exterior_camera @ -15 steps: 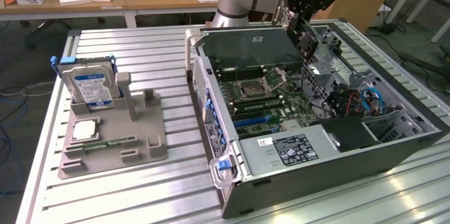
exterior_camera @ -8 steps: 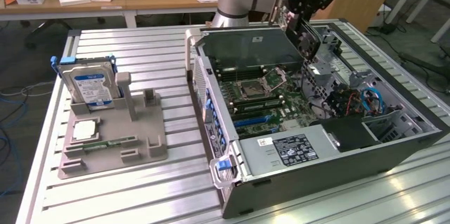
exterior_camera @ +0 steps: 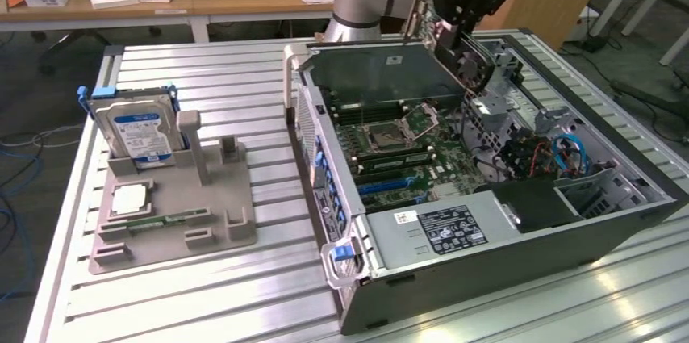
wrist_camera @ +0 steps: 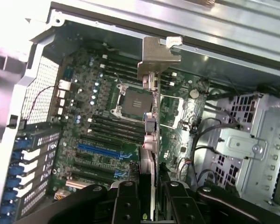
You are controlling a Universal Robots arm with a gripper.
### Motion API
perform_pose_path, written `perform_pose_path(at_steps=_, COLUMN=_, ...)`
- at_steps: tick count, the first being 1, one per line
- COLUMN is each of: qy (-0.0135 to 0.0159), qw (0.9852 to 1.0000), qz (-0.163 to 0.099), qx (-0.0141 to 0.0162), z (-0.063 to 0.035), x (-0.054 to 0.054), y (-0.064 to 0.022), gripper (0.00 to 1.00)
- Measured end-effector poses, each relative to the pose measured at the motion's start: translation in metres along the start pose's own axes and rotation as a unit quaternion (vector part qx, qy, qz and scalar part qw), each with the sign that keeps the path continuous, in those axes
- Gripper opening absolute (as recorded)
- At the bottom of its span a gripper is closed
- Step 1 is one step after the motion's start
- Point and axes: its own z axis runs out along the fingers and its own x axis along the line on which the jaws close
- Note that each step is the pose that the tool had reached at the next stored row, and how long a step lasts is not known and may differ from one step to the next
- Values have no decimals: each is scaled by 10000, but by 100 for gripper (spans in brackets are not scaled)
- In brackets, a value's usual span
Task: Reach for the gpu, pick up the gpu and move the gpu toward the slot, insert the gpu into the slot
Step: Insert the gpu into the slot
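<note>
Jaws clamp narrowly on the gpu [wrist_camera: 149, 123], held above the motherboard [wrist_camera: 90, 100].

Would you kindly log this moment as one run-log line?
end effector: shut on gpu | gpu: held over open computer case | insertion: not yet done

End effector [wrist_camera: 152, 191] grips gpu [wrist_camera: 149, 126] (arm poised high).
</note>
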Motion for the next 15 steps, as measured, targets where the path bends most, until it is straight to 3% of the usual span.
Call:
perform_pose_path(at_steps=4, qy=17, qw=9993, qz=-362, qx=-6, z=16, x=0, y=-1, gripper=26)
perform_pose_path(at_steps=8, qy=35, qw=9974, qz=-727, qx=-11, z=31, x=1, y=-2, gripper=26)
perform_pose_path(at_steps=12, qy=52, qw=9941, qz=-1084, qx=-17, z=44, x=1, y=-2, gripper=26)
perform_pose_path(at_steps=15, qy=65, qw=9907, qz=-1360, qx=-22, z=53, x=1, y=-3, gripper=26)
